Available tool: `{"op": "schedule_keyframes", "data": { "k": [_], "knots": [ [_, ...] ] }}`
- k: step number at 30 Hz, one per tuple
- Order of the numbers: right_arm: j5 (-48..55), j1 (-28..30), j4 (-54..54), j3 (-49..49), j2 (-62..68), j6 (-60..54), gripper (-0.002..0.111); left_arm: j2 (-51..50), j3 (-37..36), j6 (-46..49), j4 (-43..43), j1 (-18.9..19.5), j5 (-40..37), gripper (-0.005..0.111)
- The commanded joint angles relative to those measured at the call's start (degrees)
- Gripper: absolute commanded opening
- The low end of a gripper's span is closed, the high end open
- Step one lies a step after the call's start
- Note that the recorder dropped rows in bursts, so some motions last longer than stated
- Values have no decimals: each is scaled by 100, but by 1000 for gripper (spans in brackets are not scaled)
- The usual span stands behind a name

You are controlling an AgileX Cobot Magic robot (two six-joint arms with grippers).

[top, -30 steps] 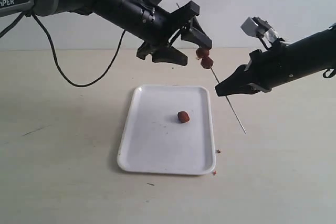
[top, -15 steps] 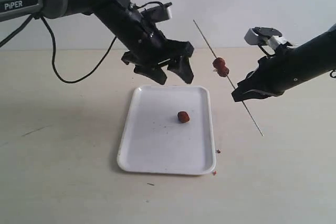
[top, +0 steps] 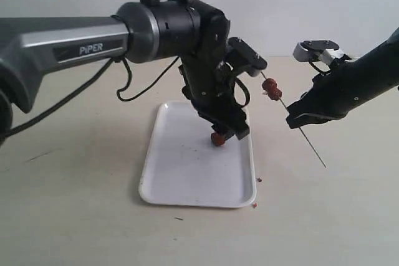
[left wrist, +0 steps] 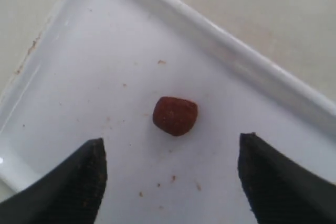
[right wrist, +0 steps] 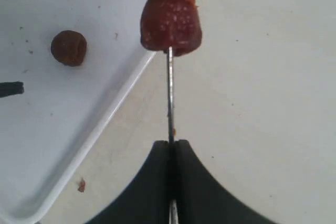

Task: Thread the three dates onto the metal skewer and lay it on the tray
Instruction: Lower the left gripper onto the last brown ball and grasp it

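Observation:
One loose date lies on the white tray. My left gripper hangs open straight above it, a finger on either side, touching nothing. The other two dates sit threaded on the thin metal skewer. The skewer slants in the air to the right of the tray, with my right gripper shut on it below the dates.
Small reddish crumbs lie on the beige tabletop by the tray's near right corner, and one crumb shows in the right wrist view. A black cable trails behind the left arm.
My left gripper has swung down from beside the skewer to just above the loose date on the tray. The right gripper has carried the skewer slightly right.

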State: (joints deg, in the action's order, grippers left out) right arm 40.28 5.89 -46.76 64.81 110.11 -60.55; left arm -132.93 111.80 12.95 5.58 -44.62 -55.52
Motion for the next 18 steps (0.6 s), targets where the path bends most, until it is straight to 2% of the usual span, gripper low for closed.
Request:
{"op": "schedule_keyframes", "data": {
  "k": [1,10,18],
  "knots": [
    [-27,24,28,19,-9,63,0,-261,9,37,812,-114,-92,69],
    [-27,24,16,19,-9,64,0,-580,9,404,1040,-114,288,69],
    [-159,24,1,19,-9,64,0,-580,9,690,1029,-270,524,69]
  ]
}}
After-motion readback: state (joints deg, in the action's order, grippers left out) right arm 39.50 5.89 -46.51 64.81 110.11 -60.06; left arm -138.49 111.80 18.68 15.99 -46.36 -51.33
